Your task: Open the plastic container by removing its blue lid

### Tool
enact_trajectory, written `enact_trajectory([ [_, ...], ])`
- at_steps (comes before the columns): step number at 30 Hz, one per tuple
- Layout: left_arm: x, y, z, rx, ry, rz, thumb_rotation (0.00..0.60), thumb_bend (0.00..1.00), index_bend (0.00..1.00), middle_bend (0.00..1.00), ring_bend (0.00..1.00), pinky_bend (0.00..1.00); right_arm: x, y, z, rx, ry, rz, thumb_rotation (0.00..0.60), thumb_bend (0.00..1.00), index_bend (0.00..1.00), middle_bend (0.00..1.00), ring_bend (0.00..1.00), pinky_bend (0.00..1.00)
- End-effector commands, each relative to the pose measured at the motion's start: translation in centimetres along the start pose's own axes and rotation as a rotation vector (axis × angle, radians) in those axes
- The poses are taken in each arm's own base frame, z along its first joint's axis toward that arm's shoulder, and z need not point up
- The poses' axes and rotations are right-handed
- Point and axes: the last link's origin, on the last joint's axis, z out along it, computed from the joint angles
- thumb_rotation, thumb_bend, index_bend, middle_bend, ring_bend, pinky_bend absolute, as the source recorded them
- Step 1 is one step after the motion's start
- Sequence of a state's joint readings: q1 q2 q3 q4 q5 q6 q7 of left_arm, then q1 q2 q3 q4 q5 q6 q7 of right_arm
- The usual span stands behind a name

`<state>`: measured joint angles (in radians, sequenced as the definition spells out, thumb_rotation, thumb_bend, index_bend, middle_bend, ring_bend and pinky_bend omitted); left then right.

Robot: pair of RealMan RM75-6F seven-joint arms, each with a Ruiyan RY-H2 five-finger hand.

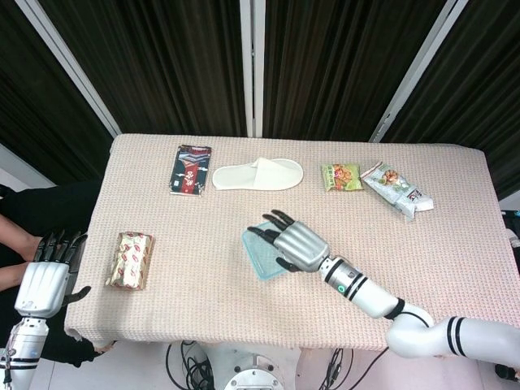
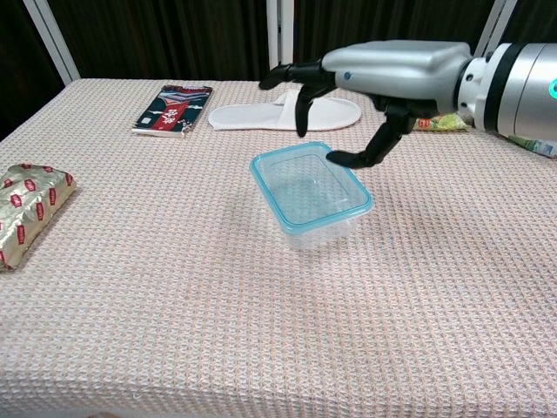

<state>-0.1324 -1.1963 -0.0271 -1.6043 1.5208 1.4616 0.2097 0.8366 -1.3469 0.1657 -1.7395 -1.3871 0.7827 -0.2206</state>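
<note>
Head view: container (image 1: 262, 253) sits near the middle of the worktop (image 1: 203, 276), turned at an angle to the edges, blue lid (image 1: 257, 244) still on. Right hand (image 1: 292, 242) is over its right half, fingers spread apart, covering part of the lid. It holds nothing; whether the fingertips touch the lid can't be told from here. Left hand (image 1: 46, 278) hangs off the left edge of the worktop, fingers straight and slightly apart, empty.

Around it: white slipper (image 1: 257, 174) at the back, well apart from the container. Dark red-patterned packet (image 1: 190, 170) just left of the slipper. Gold and red snack pack (image 1: 130, 259) near the left edge. Green snack bag (image 1: 341, 176) and a silvery snack bag (image 1: 396, 189) at back right. Nothing lies between the right hand and the container.

Chest view: container (image 2: 312, 196) is clear-walled, with the lid (image 2: 308, 186) a blue rim around a clear panel, seated on top. Right hand (image 2: 348, 104) hovers above its back right corner, palm down. Thumb tip is at the rim on the right side, looks to be touching or just above it. Other fingers (image 2: 300, 109) reach forward over the back edge, above the lid, not clamped. Slipper (image 2: 283, 113) is partly hidden behind those fingers. Dark packet (image 2: 173, 109) at back left, gold pack (image 2: 28, 213) at the left edge. Left hand is out of this view.
</note>
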Motion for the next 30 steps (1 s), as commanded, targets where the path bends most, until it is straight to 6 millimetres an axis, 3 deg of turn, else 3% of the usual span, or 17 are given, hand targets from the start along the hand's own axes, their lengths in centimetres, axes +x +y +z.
enact_trajectory([
  [1, -0.1, -0.1, -0.1, 0.005, -0.001, -0.002, 0.6, 0.0, 0.13, 0.08, 0.0, 0.03, -1.6, -2.1, 1.1, 0.086, -0.063, -0.017, 0.6, 0.33, 0.0, 0.32, 0.0, 0.0],
  [9, -0.3, -0.2, -0.2, 0.009, -0.002, -0.009, 0.6, 0.0, 0.13, 0.08, 0.0, 0.03, -4.2, -3.4, 3.1, 0.115, -0.096, -0.099, 0.6, 0.33, 0.0, 0.32, 0.0, 0.0],
  [15, -0.3, -0.2, -0.2, 0.006, 0.003, -0.01, 0.6, 0.0, 0.13, 0.08, 0.0, 0.03, -4.9, -3.4, 2.7, 0.123, -0.109, -0.118, 0.6, 0.33, 0.0, 0.32, 0.0, 0.0],
  [23, 0.2, 0.5, 0.5, -0.045, 0.0, 0.012, 0.6, 0.0, 0.13, 0.08, 0.0, 0.03, -5.3, -1.2, -0.9, 0.05, -0.131, -0.165, 0.6, 0.33, 0.0, 0.34, 0.0, 0.0],
  [30, 2.1, 3.4, 3.2, -0.214, -0.024, 0.037, 0.6, 0.0, 0.12, 0.08, 0.0, 0.03, -4.7, -0.7, -4.5, 0.003, -0.086, -0.154, 0.6, 0.33, 0.0, 0.35, 0.0, 0.0],
])
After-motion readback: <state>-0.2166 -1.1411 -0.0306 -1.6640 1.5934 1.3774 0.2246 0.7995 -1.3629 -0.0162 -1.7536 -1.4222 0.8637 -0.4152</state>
